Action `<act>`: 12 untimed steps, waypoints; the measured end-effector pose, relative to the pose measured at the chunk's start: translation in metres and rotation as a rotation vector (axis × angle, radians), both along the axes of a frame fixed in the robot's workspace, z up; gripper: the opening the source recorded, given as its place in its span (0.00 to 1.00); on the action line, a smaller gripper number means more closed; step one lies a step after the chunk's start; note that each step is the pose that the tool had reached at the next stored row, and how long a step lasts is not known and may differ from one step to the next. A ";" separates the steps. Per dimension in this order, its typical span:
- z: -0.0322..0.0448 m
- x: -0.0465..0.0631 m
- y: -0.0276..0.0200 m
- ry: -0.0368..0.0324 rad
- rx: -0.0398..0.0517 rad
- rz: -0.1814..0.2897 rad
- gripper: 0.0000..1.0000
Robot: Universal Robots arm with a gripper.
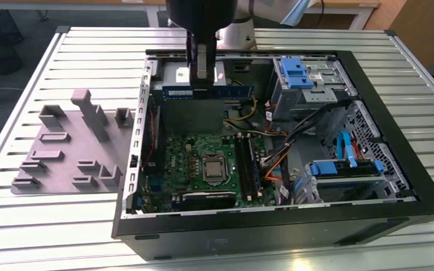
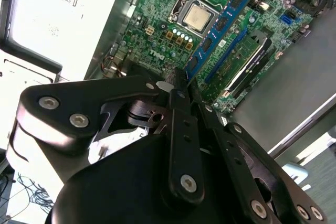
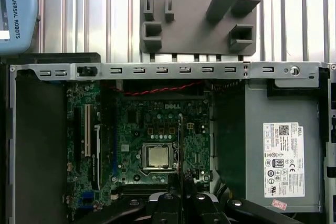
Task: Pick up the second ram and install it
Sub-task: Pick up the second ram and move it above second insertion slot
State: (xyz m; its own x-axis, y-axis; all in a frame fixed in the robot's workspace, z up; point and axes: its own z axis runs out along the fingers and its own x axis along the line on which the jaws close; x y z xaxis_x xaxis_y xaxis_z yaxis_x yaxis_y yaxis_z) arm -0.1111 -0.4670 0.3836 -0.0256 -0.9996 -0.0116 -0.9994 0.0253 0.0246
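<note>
The second ram (image 1: 228,91) is a long blue stick that my gripper (image 1: 202,84) is shut on. It hangs level in the air over the far part of the open computer case (image 1: 277,220), above the green motherboard (image 1: 194,164). In the second wrist view the blue stick (image 2: 223,22) runs out from my fingertips (image 2: 177,77) across the board (image 2: 168,3), over the dark memory slots (image 2: 244,61). In the first wrist view the stick (image 3: 180,140) shows edge-on as a thin line over the board near the processor socket (image 3: 158,157).
The gray holder tray (image 1: 66,147) lies on the slatted table at the exterior view's left of the case. Inside the case are the power supply (image 3: 283,150), blue-tabbed drive bays (image 1: 300,73) and loose cables (image 1: 277,152). The case walls rise around the board.
</note>
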 end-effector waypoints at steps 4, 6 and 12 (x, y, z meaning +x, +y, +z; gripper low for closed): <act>0.0000 0.006 0.0000 0.0000 0.0000 0.000 0.14; 0.0000 0.010 -0.0001 0.0000 0.0000 0.000 0.14; 0.0000 0.024 -0.0001 0.0000 0.0000 0.000 0.14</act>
